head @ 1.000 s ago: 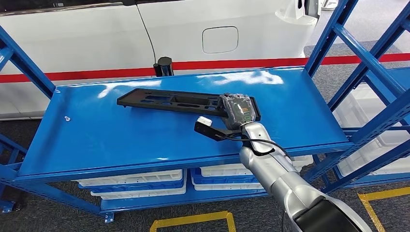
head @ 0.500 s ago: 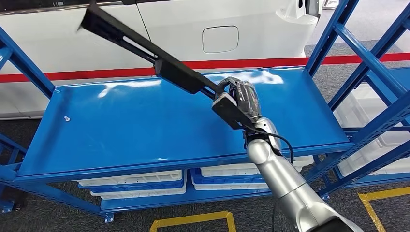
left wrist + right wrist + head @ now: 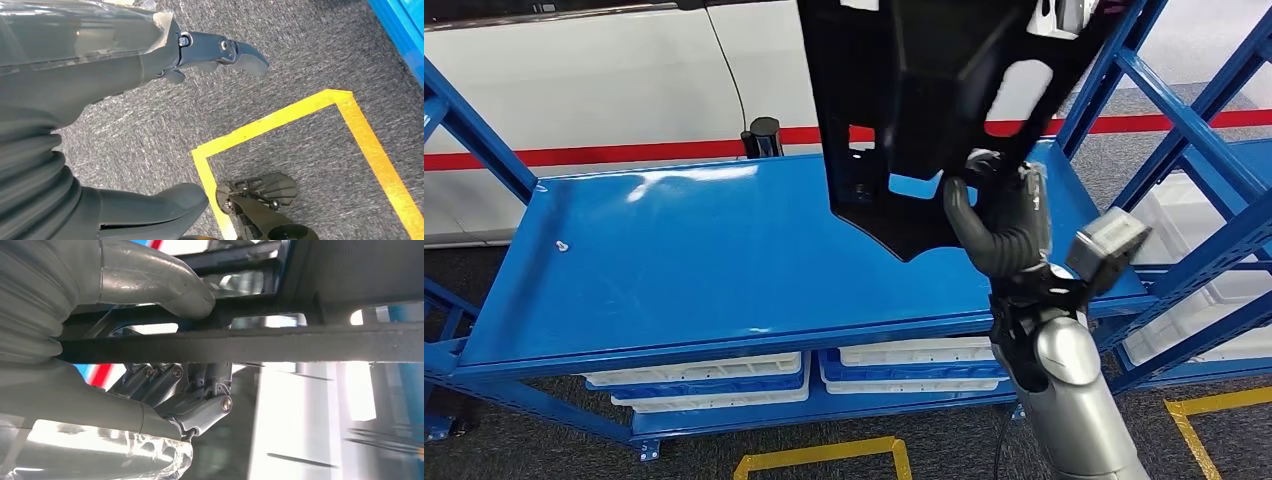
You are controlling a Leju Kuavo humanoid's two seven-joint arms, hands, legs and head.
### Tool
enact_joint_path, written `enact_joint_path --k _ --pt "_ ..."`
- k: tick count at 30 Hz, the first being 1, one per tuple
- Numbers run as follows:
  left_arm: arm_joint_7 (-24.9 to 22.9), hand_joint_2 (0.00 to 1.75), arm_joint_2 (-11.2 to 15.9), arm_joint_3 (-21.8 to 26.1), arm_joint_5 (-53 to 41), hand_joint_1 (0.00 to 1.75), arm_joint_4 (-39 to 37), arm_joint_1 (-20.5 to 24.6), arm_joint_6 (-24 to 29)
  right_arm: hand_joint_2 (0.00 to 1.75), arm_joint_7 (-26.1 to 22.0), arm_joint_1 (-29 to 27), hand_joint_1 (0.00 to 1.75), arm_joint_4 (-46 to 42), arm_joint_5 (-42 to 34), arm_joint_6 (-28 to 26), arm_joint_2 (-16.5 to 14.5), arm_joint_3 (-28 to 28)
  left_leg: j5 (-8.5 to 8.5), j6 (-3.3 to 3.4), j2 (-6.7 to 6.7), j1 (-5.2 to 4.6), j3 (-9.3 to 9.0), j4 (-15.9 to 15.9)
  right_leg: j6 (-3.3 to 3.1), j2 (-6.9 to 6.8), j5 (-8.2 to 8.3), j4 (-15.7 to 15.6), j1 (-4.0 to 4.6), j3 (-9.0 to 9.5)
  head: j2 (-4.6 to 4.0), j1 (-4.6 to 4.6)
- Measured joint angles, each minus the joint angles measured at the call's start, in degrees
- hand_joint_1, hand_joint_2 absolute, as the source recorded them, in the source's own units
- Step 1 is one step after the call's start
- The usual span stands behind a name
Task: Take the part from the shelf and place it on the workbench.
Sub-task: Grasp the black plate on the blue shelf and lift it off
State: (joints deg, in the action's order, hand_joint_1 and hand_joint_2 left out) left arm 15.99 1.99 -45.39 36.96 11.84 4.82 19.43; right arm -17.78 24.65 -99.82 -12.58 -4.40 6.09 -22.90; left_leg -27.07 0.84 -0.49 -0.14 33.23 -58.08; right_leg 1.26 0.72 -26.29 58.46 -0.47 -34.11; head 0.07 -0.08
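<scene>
right hand (image 3: 1004, 225) wrapped tight around the black part (image 3: 924, 110), thumb and fingers clamped on its lower edge, holding it upright, lifted clear above the blue shelf (image 3: 724, 260). left hand (image 3: 150, 60) hangs spread over grey floor.

I see bright, even overhead light; white glare patches on the blue shelf top (image 3: 724, 260). Right wrist view is blown out behind, with the close black part (image 3: 250, 345) soft and blurred. Floor view sharp.

Silver right arm (image 3: 1074, 400), grey ribbed wrist cover, dark-fingered right hand (image 3: 1009, 225).
</scene>
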Motion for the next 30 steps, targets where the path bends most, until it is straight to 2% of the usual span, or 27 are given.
enact_joint_path --k 7,15,18,22,24,26,27,28,29,30 --pt "0.9 1.75 0.0 1.1 1.0 0.00 -0.1 -0.5 0.0 1.75 -4.6 -8.7 1.75 -11.5 -0.6 0.9 4.0 3.3 -0.16 0.06 0.00 -0.03 -0.01 0.0 -0.04 0.01 -0.06 0.0 -0.04 0.01 0.00 0.00" --pt "1.0 1.75 0.0 1.6 1.4 0.00 -0.3 -0.8 -0.2 1.75 -5.6 -15.8 1.75 -17.4 1.5 0.9 5.0 4.4 -0.41 0.37 0.01 -0.30 -0.04 -0.1 0.15 0.02 -0.15 0.0 -0.34 0.10 0.00 -0.02" --pt "1.0 1.75 0.0 1.8 1.4 0.00 -0.4 -0.8 -0.2 1.75 -5.6 -16.7 1.75 -18.1 1.5 0.8 5.1 4.5 -0.58 0.71 0.01 -0.52 -0.09 -0.2 0.37 0.02 -0.23 -0.1 -0.58 0.23 0.00 -0.02" --pt "1.1 1.75 0.0 1.9 1.4 0.00 -0.4 -0.7 -0.2 1.75 -5.5 -17.2 1.75 -18.6 1.5 0.8 5.4 4.7 0.15 1.66 0.16 -0.55 -0.56 0.3 1.01 0.00 -0.20 -0.1 -0.64 0.36 0.00 -0.03" --pt "1.4 1.75 0.0 2.0 1.3 0.00 -0.4 -0.7 -0.2 1.75 -5.4 -17.4 1.75 -18.7 1.3 1.1 5.6 5.0 0.82 2.21 0.41 -0.10 -1.03 1.3 0.90 -0.05 -1.96 2.5 -0.44 -0.72 0.00 0.16" --pt "1.5 1.75 0.0 2.1 1.3 0.00 -0.4 -0.7 -0.2 1.75 -5.3 -17.7 1.75 -18.7 0.6 1.9 5.9 5.0 1.06 2.42 0.58 0.11 -1.06 1.6 0.56 -0.10 -5.25 9.3 -0.54 -3.58 0.00 0.37" --pt "1.5 1.75 0.0 2.1 1.3 0.00 -0.4 -0.7 -0.1 1.75 -5.3 -17.8 1.75 -18.7 0.1 2.4 6.0 5.0 1.09 2.37 0.62 0.14 -0.96 1.6 0.63 -0.11 -6.54 12.8 -0.65 -5.03 0.00 0.40" --pt "1.6 1.75 0.0 2.2 1.3 0.00 -0.4 -0.7 -0.1 1.75 -5.0 -17.9 1.75 -18.6 -0.7 3.2 6.2 5.0 1.13 2.30 0.65 0.19 -0.89 1.5 0.91 -0.13 -7.12 14.9 -0.80 -5.80 0.00 0.39" --pt "1.6 1.75 0.0 2.2 1.3 0.00 -0.4 -0.7 -0.1 1.75 -4.7 -17.9 1.75 -18.5 -1.6 4.1 6.4 4.9 1.18 2.19 0.66 0.28 -0.84 1.5 1.47 -0.18 -6.74 14.7 -0.97 -5.43 0.00 0.40" --pt "1.6 1.75 -0.1 2.2 1.3 0.00 -0.4 -0.7 -0.1 1.75 -4.2 -17.8 1.75 -18.4 -2.5 5.1 6.5 4.8 1.23 2.03 0.65 0.42 -0.82 1.5 2.16 -0.27 -5.64 12.4 -1.18 -4.02 0.00 0.42"
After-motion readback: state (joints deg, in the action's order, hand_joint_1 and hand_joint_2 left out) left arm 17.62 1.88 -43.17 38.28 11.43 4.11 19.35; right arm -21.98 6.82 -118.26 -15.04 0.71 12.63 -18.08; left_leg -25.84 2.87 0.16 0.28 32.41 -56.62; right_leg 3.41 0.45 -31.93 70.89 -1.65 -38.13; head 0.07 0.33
